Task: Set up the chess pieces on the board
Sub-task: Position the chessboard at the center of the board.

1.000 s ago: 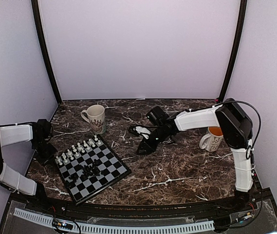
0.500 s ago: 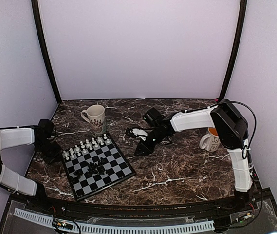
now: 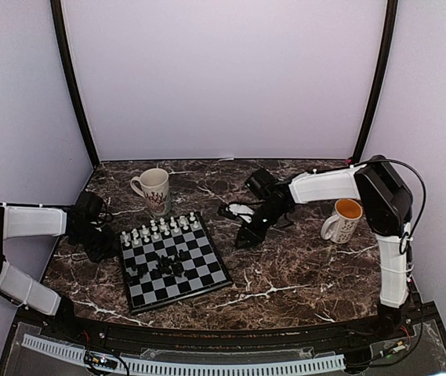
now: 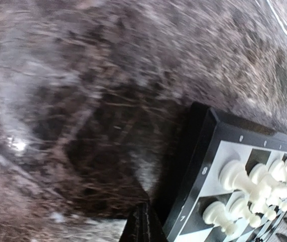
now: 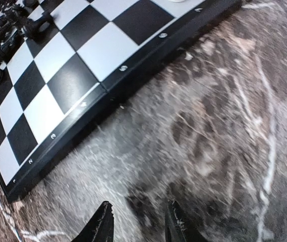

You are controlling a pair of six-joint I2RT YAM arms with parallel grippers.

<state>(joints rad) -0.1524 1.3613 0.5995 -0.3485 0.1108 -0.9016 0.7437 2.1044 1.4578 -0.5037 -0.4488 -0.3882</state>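
Because the left gripper (image 3: 106, 244) sits low just beside the board (image 3: 201, 274) at its left rim, with both fingertips (image 4: 142, 227) showing, closed together, a shove could slide the board and topple the white pieces (image 3: 160, 229) ranked along the far rows, or the black pieces (image 3: 160, 268) heaped mid-board. Right of the board, the right gripper (image 3: 244, 237) hovers over the tabletop (image 3: 301, 274), parted and empty. The rim marks (image 5: 123, 67) look like coordinates, some clear enough to read.
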